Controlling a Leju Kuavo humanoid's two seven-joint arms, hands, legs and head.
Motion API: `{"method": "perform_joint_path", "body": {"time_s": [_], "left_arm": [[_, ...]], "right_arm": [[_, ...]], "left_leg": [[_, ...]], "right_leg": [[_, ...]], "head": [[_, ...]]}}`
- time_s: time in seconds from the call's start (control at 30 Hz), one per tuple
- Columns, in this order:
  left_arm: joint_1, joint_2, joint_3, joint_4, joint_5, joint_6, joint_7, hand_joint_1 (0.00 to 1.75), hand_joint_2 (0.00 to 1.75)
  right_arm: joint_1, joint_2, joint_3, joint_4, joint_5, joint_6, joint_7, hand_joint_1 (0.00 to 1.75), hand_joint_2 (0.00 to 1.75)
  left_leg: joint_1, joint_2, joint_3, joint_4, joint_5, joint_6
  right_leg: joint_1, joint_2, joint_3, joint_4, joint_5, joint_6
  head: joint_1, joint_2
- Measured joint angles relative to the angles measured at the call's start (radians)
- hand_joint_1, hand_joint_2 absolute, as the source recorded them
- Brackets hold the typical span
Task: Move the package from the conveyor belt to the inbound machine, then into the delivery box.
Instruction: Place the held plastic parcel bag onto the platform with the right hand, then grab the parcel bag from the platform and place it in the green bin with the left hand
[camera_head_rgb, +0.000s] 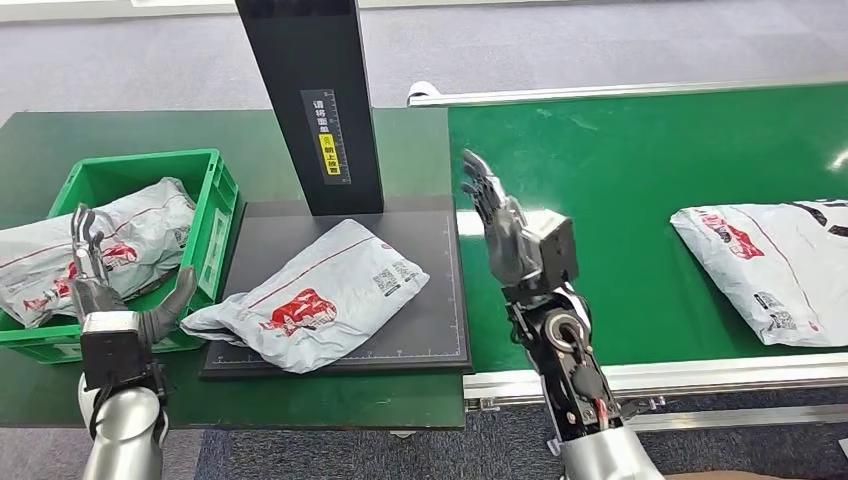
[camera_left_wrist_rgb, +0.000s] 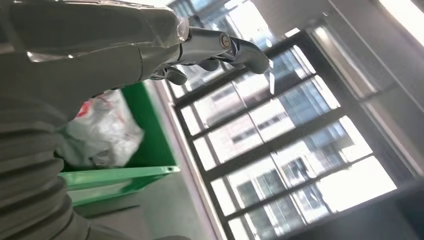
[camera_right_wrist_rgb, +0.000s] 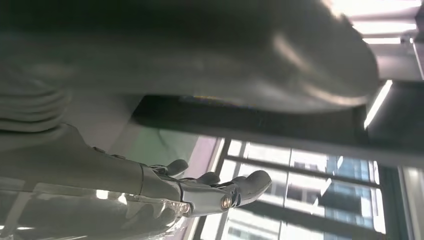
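On the black scanner plate (camera_head_rgb: 440, 300) lies the package (camera_head_rgb: 318, 297); we keep our spread, empty left hand (camera_head_rgb: 110, 290) beside the green box (camera_head_rgb: 215, 215).

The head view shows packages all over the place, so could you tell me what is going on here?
Both hands are raised and hold nothing: the left hand by the green delivery box, the right hand over the conveyor belt. One package lies on the inbound machine's black plate, another sits in the box, and a third waits on the belt.
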Motion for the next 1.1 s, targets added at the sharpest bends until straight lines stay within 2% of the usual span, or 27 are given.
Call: {"method": "perform_joint_path", "body": {"time_s": [0.1,0.23,0.4,0.5,0.8,0.9,1.03,1.1], "left_arm": [[-0.031,0.039,-0.045,-0.024,-0.066,-0.136,0.054,0.00,1.75],[-0.088,0.063,-0.201,0.037,-0.165,-0.274,0.107,0.00,1.75],[-0.154,0.058,-0.400,0.273,-0.216,-0.267,0.106,0.00,1.75],[-0.185,0.051,-0.473,0.405,-0.227,-0.255,0.097,0.00,1.75],[-0.242,0.043,-0.545,0.566,-0.242,-0.264,0.107,0.00,1.75],[-0.288,0.028,-0.566,0.650,-0.268,-0.265,0.122,0.00,1.75],[-0.376,-0.003,-0.600,0.814,-0.300,-0.241,0.124,1.72,1.75],[-0.408,-0.014,-0.612,0.872,-0.308,-0.229,0.125,1.75,1.75]], "right_arm": [[0.095,-0.026,-0.052,-0.089,-0.002,-0.010,-0.013,0.00,0.00],[0.207,-0.042,-0.099,-0.186,-0.001,0.004,-0.035,0.00,0.00],[0.277,-0.041,-0.112,-0.275,0.012,0.026,-0.043,0.00,0.00],[0.286,-0.039,-0.113,-0.307,0.018,0.026,-0.039,0.00,0.00],[0.293,-0.039,-0.119,-0.335,0.019,0.025,-0.029,0.00,0.00],[0.291,-0.037,-0.123,-0.338,0.021,0.023,-0.024,0.00,0.00],[0.293,-0.034,-0.138,-0.340,0.021,0.019,-0.022,0.00,0.00],[0.297,-0.033,-0.143,-0.347,0.021,0.018,-0.026,0.00,0.00]], "left_leg": [[0.000,-0.003,0.000,0.000,0.000,0.000],[-0.001,-0.002,0.000,0.000,0.000,0.000],[-0.001,-0.001,0.001,0.000,0.000,0.000],[-0.001,-0.001,0.001,0.000,0.000,0.000],[-0.001,-0.001,0.001,0.000,0.000,0.000],[-0.001,-0.003,0.001,0.000,0.000,0.001],[-0.001,-0.005,0.007,0.000,0.001,0.001],[-0.002,-0.006,0.010,0.000,0.000,0.001]], "right_leg": [[0.000,-0.002,0.001,0.000,0.000,0.000],[-0.001,-0.002,0.002,0.000,0.000,0.000],[-0.001,-0.001,0.002,0.000,0.000,0.000],[-0.001,-0.001,0.002,0.000,0.000,0.000],[-0.001,-0.001,0.002,0.000,0.000,0.000],[-0.002,-0.003,0.004,0.000,0.000,0.001],[-0.002,-0.006,0.011,0.000,-0.001,0.001],[-0.002,-0.007,0.014,0.000,-0.001,0.001]], "head": [[0.000,0.000],[0.000,0.000],[0.000,0.000],[0.000,0.000],[0.000,0.000],[0.000,0.000],[0.000,0.000],[0.000,0.000]]}}
